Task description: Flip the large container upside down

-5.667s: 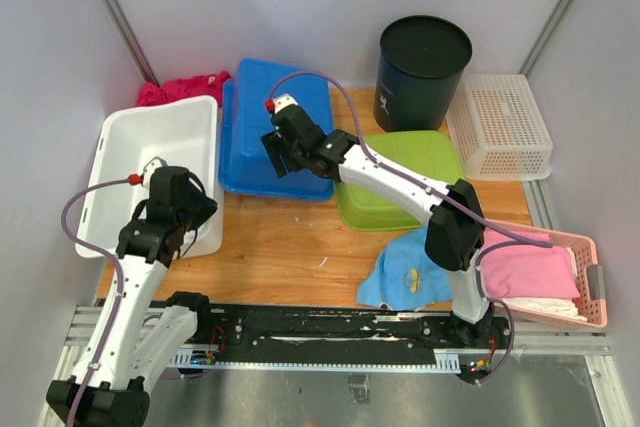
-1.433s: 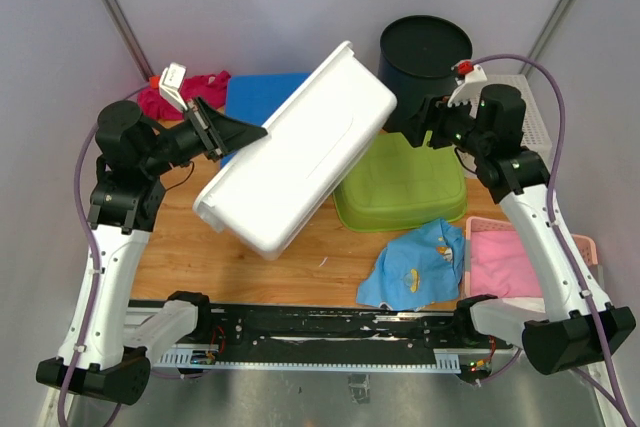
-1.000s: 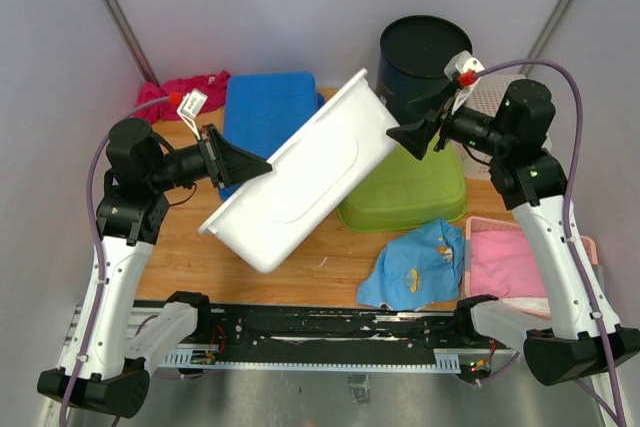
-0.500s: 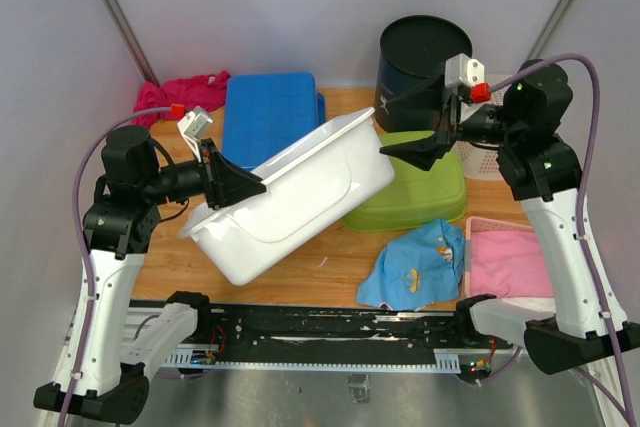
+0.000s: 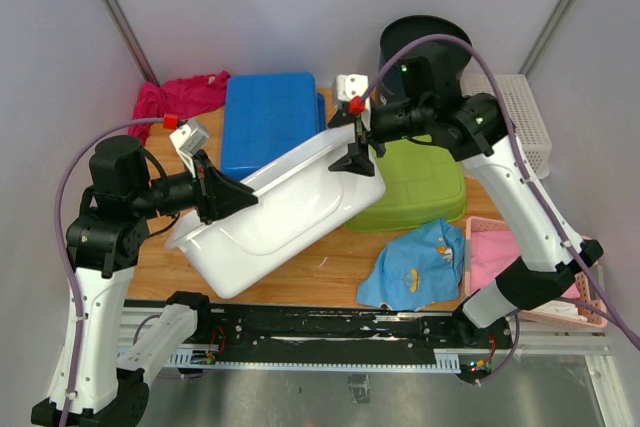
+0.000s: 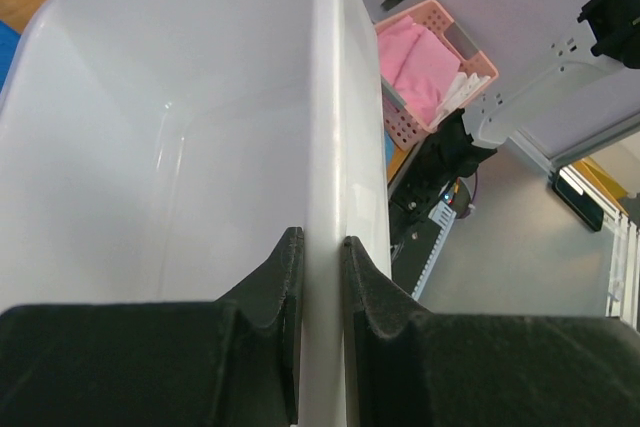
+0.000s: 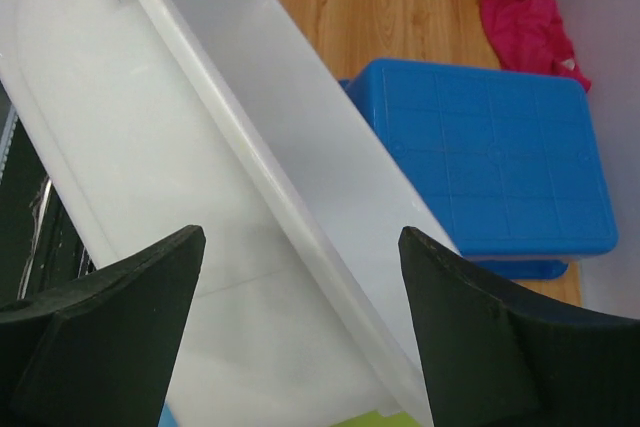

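The large white container (image 5: 290, 212) hangs tilted above the table, its opening facing up and away, its near side wall showing. My left gripper (image 5: 232, 199) is shut on the rim at its left end; the wrist view shows both fingers (image 6: 285, 277) pinching the white rim (image 6: 322, 147). My right gripper (image 5: 358, 142) is open at the container's right end, its jaws wide apart on either side of the rim (image 7: 290, 217) without touching it.
A blue bin (image 5: 268, 119) lies upside down behind the container. A green tub (image 5: 420, 187), a black bucket (image 5: 400, 57), a white basket (image 5: 525, 127), a pink basket of cloths (image 5: 490, 257), a light blue cloth (image 5: 415, 267) and a red cloth (image 5: 180, 97) surround it.
The container has been lifted off the table. My right gripper has let go and moved left to the container's right end. My left gripper keeps its hold.
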### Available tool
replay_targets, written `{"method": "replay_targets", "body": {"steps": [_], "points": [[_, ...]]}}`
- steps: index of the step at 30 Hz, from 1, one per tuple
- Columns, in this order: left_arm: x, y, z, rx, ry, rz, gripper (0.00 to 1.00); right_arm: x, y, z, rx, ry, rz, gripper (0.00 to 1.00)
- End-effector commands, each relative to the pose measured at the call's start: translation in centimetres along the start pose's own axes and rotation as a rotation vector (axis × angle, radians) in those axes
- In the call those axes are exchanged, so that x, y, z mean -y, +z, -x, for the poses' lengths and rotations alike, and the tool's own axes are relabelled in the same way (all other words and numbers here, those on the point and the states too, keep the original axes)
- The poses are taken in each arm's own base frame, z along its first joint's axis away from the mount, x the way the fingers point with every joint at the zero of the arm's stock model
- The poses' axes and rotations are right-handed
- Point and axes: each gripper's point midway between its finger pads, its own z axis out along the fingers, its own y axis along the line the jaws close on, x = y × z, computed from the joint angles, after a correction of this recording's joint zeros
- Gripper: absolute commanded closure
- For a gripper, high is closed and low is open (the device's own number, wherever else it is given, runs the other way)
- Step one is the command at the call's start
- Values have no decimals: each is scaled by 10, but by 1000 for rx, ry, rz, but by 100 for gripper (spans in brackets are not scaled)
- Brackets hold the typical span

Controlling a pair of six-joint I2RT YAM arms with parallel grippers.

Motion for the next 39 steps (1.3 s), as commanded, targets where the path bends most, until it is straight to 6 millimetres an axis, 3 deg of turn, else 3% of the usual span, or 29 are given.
{"method": "replay_targets", "body": {"steps": [1, 6, 10, 13, 16, 22, 29, 32, 39], "points": [[15, -10, 25, 77, 132, -11, 100, -8, 2, -40, -212, -31, -15, 20], [17, -11, 27, 82, 143, -16, 100, -2, 12, -46, -231, -28, -12, 30], [16, -13, 29, 89, 150, 5, 100, -4, 15, -47, -236, -25, 3, 63], [14, -14, 32, 99, 152, 28, 100, -5, 15, -47, -237, -23, 5, 75], [13, -16, 37, 111, 159, 49, 100, -6, 16, -46, -231, -8, 8, 98], [13, -23, 55, 160, 185, 107, 100, 1, 23, -30, -146, 137, -26, 99], [16, -35, 76, 231, 224, 175, 100, 15, 28, -5, 62, 609, -7, 100], [20, -39, 79, 245, 246, 187, 99, 3, 30, -1, 87, 754, 47, 99], [20, -48, 88, 280, 264, 238, 77, -15, 32, -13, 101, 973, 57, 99]]}}
